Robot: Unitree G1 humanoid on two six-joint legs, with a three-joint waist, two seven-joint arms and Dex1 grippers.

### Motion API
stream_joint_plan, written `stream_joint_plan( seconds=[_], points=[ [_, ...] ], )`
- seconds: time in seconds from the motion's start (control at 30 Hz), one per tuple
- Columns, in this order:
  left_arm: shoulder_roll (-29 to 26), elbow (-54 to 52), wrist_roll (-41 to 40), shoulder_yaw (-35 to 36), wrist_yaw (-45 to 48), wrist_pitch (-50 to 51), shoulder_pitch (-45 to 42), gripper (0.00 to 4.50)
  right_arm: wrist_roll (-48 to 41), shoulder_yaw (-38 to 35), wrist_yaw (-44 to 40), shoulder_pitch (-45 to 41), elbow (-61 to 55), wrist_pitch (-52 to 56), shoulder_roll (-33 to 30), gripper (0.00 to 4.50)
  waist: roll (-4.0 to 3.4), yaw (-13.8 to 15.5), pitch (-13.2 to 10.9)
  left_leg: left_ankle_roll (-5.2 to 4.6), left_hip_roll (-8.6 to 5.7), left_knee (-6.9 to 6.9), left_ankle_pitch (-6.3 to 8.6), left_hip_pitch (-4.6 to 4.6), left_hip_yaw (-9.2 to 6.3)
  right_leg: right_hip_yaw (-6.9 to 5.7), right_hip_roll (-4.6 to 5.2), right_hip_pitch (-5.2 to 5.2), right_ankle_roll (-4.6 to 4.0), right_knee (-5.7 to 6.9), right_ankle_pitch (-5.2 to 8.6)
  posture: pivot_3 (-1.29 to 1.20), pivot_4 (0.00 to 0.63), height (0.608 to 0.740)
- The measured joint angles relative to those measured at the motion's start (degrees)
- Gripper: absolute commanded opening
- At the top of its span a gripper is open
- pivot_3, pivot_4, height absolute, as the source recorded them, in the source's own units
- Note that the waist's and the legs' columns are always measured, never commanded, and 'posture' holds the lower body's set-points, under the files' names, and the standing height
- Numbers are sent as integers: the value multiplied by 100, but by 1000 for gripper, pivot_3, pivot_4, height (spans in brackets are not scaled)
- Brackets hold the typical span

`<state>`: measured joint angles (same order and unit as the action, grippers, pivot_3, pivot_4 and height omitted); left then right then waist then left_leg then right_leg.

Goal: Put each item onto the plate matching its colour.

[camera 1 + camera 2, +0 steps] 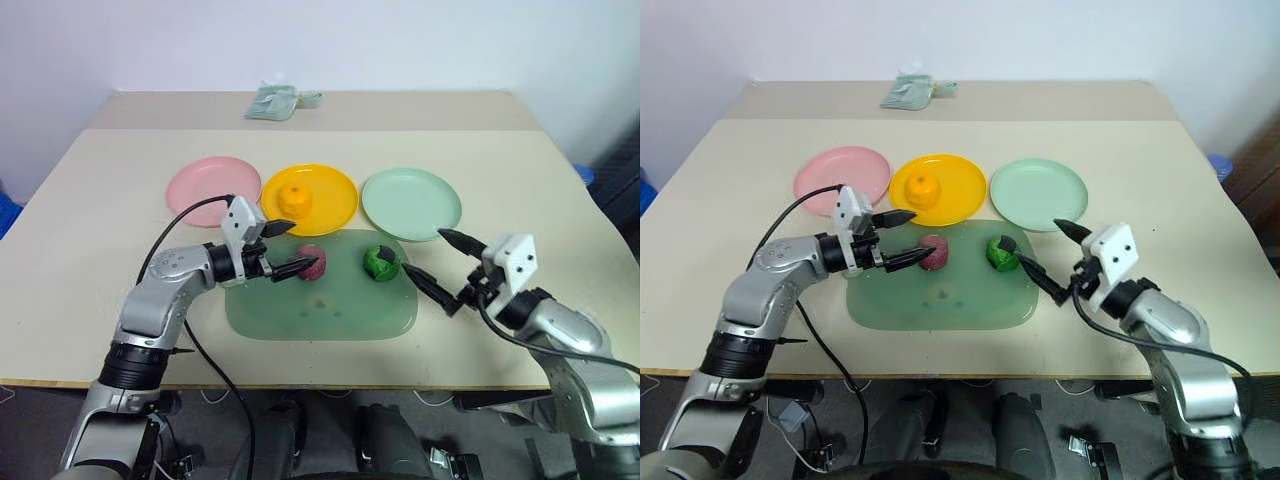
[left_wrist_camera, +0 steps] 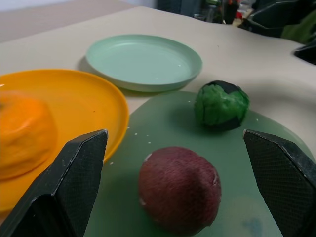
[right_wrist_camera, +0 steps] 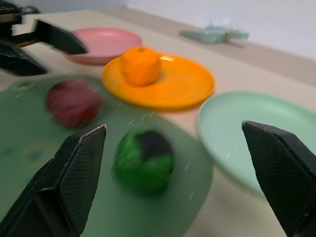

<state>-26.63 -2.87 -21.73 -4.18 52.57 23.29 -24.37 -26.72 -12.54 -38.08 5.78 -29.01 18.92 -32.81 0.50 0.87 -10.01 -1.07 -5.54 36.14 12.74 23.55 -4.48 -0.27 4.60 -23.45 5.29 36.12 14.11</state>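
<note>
Orange (image 1: 294, 197) on yellow plate (image 1: 335, 190), upper centre.
I see both grippers, left (image 1: 283, 249) and right (image 1: 428, 258), fingers apart, empty; red lump (image 1: 311, 263) and green ball (image 1: 380, 262) on mat (image 1: 320, 315).

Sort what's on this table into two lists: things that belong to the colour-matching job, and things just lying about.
Part of the job:
- orange fruit, already on the yellow plate
- dark red lump, on the mat
- green-and-black ball, on the mat
- pink plate
- mint green plate

Lying about:
- green mat
- crumpled packet at the far edge
</note>
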Motion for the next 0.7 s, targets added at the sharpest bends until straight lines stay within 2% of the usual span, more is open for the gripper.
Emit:
stream_joint_plan(
  seconds=[0.27, 0.57, 0.6, 0.63, 0.67, 0.7],
  points=[
    [148, 478, 262, -187, -9, -286, -9, 4481, -470, -714, -94, 952, -733, 259, -221, 4500, -5, -9, 2, 0, 4, 0, 0, -1, 1, 0, -2, 1, -1, -2, 2, 0, 150, 740],
    [282, 1311, 749, -321, -67, -750, -81, 4481, -565, -781, -69, 972, -952, 438, -392, 4500, -4, -2, 2, 0, 4, 3, 0, -1, 1, -1, 0, 4, -1, -5, 3, 0, 150, 740],
    [344, 1381, 763, -322, -96, -787, -99, 3981, -565, -747, -45, 892, -952, 465, -406, 4500, -4, -3, 2, 0, 4, 3, 0, -1, 1, -1, 0, 4, -1, -6, 3, 0, 150, 740],
    [390, 1409, 774, -329, -118, -802, -106, 3697, -566, -717, -38, 837, -955, 485, -424, 4500, -4, -3, 1, 0, 4, 4, 0, -1, 1, -1, 0, 4, -1, -5, 2, 0, 150, 740],
    [458, 1413, 781, -337, -159, -814, -106, 3100, -567, -688, -22, 768, -956, 533, -440, 4500, -3, -1, 1, 0, 4, 3, 0, 0, 1, -1, 0, 4, -1, -6, 2, 0, 150, 740],
    [503, 1413, 785, -345, -187, -832, -106, 2715, -570, -673, -5, 701, -955, 583, -444, 4500, -3, -1, 1, 0, 4, 3, 0, 0, 1, -1, 0, 4, 0, -6, 2, 0, 150, 740]
  ],
)
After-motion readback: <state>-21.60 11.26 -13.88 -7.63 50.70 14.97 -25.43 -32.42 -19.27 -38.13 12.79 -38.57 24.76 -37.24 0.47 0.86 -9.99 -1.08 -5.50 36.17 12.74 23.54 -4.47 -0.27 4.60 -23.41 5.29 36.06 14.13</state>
